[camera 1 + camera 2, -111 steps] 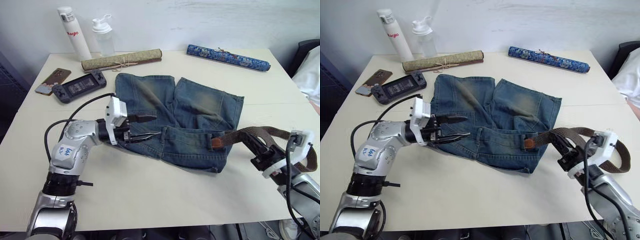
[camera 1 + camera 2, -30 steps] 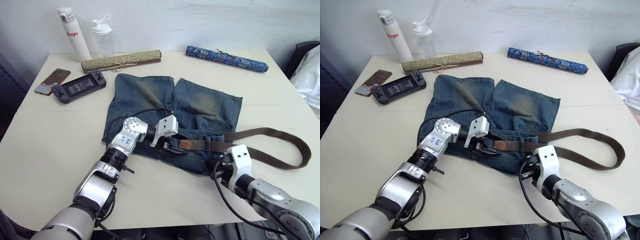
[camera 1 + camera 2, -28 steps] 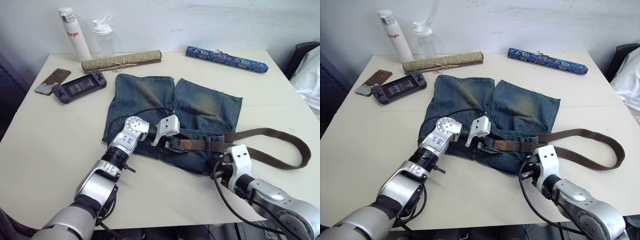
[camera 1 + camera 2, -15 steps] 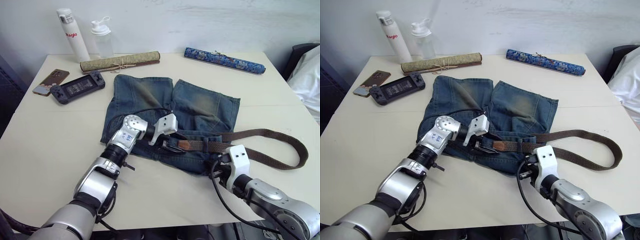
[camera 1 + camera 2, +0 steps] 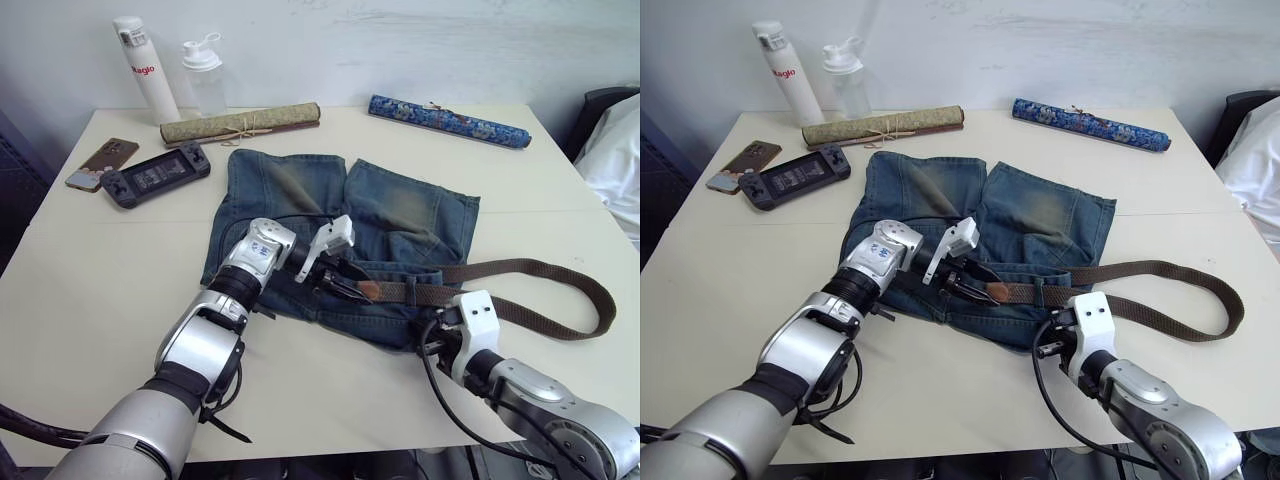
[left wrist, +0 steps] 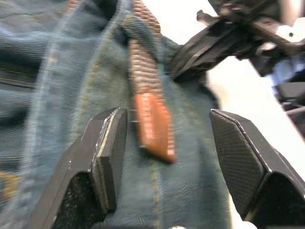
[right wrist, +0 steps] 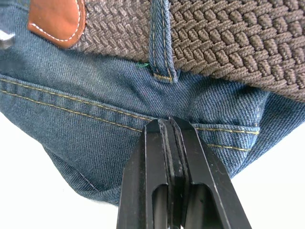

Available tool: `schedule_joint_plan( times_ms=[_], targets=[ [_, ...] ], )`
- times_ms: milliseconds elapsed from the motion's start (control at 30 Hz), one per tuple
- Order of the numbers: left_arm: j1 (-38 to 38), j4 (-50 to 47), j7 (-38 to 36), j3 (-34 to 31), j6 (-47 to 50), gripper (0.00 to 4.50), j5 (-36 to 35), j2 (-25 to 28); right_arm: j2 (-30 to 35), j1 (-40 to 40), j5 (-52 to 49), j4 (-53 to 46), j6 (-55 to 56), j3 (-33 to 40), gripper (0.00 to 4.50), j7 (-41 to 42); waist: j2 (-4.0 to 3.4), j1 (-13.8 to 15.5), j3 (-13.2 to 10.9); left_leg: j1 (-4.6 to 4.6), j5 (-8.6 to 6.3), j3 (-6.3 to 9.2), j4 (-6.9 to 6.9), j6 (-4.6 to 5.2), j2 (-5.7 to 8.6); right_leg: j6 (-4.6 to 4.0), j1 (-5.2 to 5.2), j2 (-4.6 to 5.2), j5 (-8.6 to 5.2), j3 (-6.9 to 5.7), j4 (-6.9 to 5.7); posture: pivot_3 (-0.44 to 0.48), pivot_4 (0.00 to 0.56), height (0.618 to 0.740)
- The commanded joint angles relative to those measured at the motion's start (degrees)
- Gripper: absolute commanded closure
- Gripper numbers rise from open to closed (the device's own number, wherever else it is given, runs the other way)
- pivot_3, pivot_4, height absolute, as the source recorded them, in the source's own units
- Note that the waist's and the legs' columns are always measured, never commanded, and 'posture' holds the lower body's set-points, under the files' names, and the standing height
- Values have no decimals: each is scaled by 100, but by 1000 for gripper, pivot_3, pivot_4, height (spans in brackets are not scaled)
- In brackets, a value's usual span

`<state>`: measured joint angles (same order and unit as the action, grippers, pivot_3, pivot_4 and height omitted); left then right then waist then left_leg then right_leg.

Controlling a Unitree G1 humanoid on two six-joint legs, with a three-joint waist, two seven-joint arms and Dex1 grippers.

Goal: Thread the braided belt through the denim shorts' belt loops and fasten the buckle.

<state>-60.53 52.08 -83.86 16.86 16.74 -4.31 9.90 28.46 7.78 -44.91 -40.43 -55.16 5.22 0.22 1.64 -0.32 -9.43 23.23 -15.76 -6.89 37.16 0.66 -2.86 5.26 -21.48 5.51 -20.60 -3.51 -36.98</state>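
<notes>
Table (image 5: 90,300): we are working on a pale top; in its upper left a white bottle (image 5: 145,68), a clear bottle (image 5: 205,72), a rolled mat (image 5: 240,122), a phone (image 5: 90,163) and a game console (image 5: 155,177) are standing well apart from the job, and a blue patterned roll (image 5: 448,120) is lying at upper right.

Denim shorts (image 5: 400,215): they are lying flat at the frame's centre, legs pointing to the top, waistband toward the bottom.

Braided belt (image 5: 560,275): its long slack is looping off to the right of the shorts, while the leading stretch is running leftward along the waistband.

Progress: we are judging the threading as only begun — the right wrist view is showing the strap passing under one of the belt loops (image 7: 161,38), with the leather tip (image 6: 152,124) lying just past it on the denim. The other loops are looking unthreaded, and we are not making out the buckle, so fastening is still ahead.

Left gripper (image 6: 164,143): we are holding its jaws wide, straddling the leather tip without touching it — nothing is in them.

Right gripper (image 7: 170,143): we are keeping its jaws pressed together at the waistband's lower edge; they seem to be pinching the denim, though we cannot tell for certain.
</notes>
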Motion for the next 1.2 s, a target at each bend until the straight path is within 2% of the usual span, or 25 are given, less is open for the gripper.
schedule_joint_plan(
  times_ms=[33, 133, 167, 200, 233, 333, 467, 533, 567, 667, 833, 1000, 1200],
  targets=[
    [76, -119, -298, 82, 188, 1472, 6, -20, -68, 90, 79, 19, -196, -81, 4410, -1, 0, 0, 0, 0, 0, 0, 0, 0, 0, 0, 0, 0, 0, 0, 0, 0, 150, 737],
    [75, -177, -261, 30, 219, 1472, 0, -60, -106, 80, 107, 26, -210, -75, 4410, 9, 0, 2, 0, 1, -1, 1, 1, 2, 0, 0, 0, 5, 0, 6, 0, 0, 150, 737],
    [61, -163, -197, 0, 252, 1868, -7, -87, -114, 75, 121, 24, -210, -93, 4500, 24, 0, 2, 0, 1, -1, 1, 1, 3, 0, 0, 0, 6, 0, 7, 0, 0, 150, 737],
    [50, -153, -155, -15, 268, 1988, -9, -106, -122, 65, 134, 21, -217, -112, 4500, 29, 0, 2, 0, 1, -2, 1, 1, 4, -1, 0, 0, 6, 0, 7, 0, 0, 150, 737],
    [45, -149, -129, -24, 276, 2335, -6, -116, -130, 59, 147, 19, -225, -123, 4500, 35, 0, 3, 0, 1, -5, 1, 1, 8, -1, 0, 0, 7, 0, 8, -1, 0, 150, 737],
    [29, -118, -53, -50, 341, 3597, -1, -147, -163, 19, 176, 23, -249, -142, 4500, 48, 0, 0, 0, 1, -7, 1, 1, 13, -1, 0, 0, 7, 0, 8, -1, 0, 150, 737],
    [19, -131, 87, -126, 393, 3597, -45, -193, -192, -20, 210, 22, -280, -154, 4500, 66, 0, 0, 0, 1, -7, 1, 1, 13, -2, 0, -1, 8, 0, 9, -2, 0, 150, 737],
    [16, -143, 200, -167, 289, 4070, -47, -203, -197, -48, 231, 26, -299, -172, 4500, 85, 0, 1, 0, 1, -7, 1, 2, 13, -2, 0, -1, 9, 0, 9, -2, 0, 150, 737],
    [-8, -130, 283, -208, 286, 4449, -56, -213, -209, -63, 246, 34, -303, -184, 4500, 90, 1, 1, 0, 1, -7, 1, 2, 13, -2, 0, -1, 10, 0, 9, -2, 0, 150, 737],
    [-48, -265, 371, -306, 357, 4484, -94, -128, -228, -121, 348, 57, -324, -249, 4500, 84, 1, -8, 0, 1, -8, 1, 2, 13, -2, 0, -1, 11, 0, 9, -2, 0, 150, 737],
    [281, -1243, 218, -332, 403, 4484, -159, 339, -308, -201, 557, 39, -336, -289, 4500, 12, 0, -79, 0, 2, -1, 1, -4, 1, -5, -2, -5, 12, -1, 11, -4, 0, 150, 737],
    [1079, -2623, 347, -484, 1181, 4484, -339, 1105, -393, -323, 870, 69, -236, -318, 4500, -52, 0, -143, -1, 2, 6, 1, -8, -15, -12, -5, -6, 11, -2, 15, -4, 0, 150, 737],
    [1680, -4033, 750, -986, 2303, 4484, -959, 1617, -464, -375, 1161, 107, -203, -333, 4500, -35, 0, -101, -1, 3, 7, 7, -1, -16, -4, -4, -1, 23, -2, 15, -5, 0, 150, 737]
  ],
)
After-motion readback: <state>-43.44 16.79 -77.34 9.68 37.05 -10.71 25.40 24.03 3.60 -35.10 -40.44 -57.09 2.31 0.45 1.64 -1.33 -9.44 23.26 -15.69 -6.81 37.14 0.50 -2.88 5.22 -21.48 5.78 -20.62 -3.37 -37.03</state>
